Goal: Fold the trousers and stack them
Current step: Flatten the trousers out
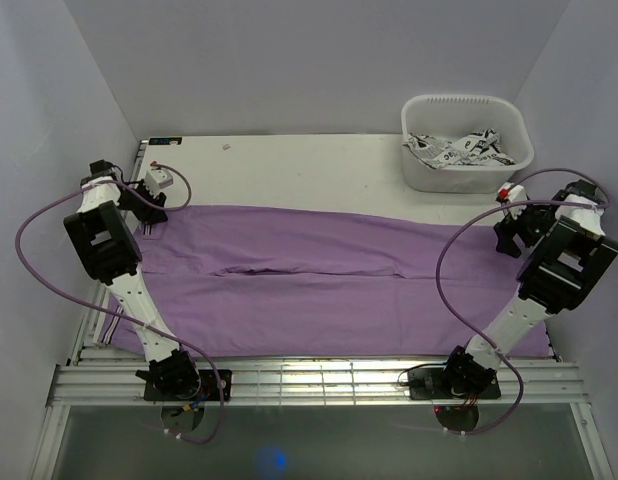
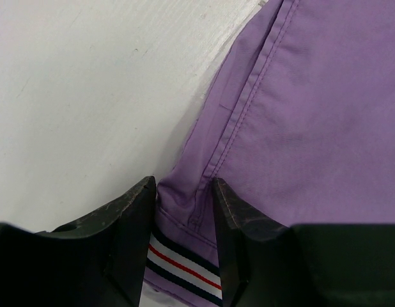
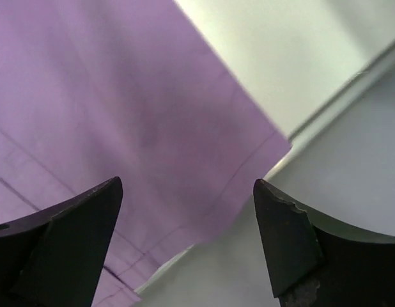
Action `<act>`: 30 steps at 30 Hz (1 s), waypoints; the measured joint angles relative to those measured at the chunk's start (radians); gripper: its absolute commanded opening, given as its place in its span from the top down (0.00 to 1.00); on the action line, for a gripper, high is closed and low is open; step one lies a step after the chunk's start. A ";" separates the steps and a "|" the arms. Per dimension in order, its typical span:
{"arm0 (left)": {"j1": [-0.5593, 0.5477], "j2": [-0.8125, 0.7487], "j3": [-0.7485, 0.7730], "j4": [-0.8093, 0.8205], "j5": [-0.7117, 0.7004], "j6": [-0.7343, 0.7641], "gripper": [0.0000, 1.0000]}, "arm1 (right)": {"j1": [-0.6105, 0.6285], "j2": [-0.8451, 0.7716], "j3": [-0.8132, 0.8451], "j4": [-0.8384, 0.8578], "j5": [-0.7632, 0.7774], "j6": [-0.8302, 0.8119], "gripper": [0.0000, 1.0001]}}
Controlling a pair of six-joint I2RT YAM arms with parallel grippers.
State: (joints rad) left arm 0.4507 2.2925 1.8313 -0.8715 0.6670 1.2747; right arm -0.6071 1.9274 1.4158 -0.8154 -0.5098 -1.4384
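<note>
The lilac-purple trousers [image 1: 319, 280] lie spread flat across almost the whole table, waist at the left and leg ends at the right. My left gripper [image 1: 152, 207] is at the far left corner of the waist. In the left wrist view my left gripper [image 2: 183, 185] is closed on the bunched waistband [image 2: 185, 211], where a striped inner ribbon [image 2: 185, 262] shows. My right gripper [image 1: 509, 235] hovers over the far right leg end. In the right wrist view my right gripper [image 3: 188, 185] is wide open and empty above the hem corner [image 3: 248, 153].
A white plastic basket [image 1: 459, 178] holding crumpled black-and-white patterned cloth [image 1: 459, 150] stands at the back right. Bare white tabletop [image 1: 289, 170] lies behind the trousers. Grey walls close in on both sides. A metal rail [image 1: 319, 380] runs along the near edge.
</note>
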 measured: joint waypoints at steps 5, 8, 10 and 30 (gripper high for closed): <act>0.002 -0.004 -0.007 0.002 0.002 0.004 0.50 | 0.010 0.011 0.085 0.046 -0.059 0.022 0.03; 0.004 -0.006 -0.009 0.000 0.003 0.005 0.49 | 0.025 0.039 0.092 0.100 -0.073 0.047 0.08; 0.004 -0.006 -0.010 0.001 0.003 0.005 0.49 | 0.038 0.066 0.085 0.158 -0.074 0.082 0.10; 0.024 -0.022 -0.035 -0.001 0.018 -0.002 0.43 | 0.097 0.272 0.196 0.286 -0.121 0.341 0.30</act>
State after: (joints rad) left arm 0.4751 2.2704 1.7962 -0.8726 0.6846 1.2732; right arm -0.5098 2.1990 1.6123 -0.5289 -0.6308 -1.0973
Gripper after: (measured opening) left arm 0.559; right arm 0.735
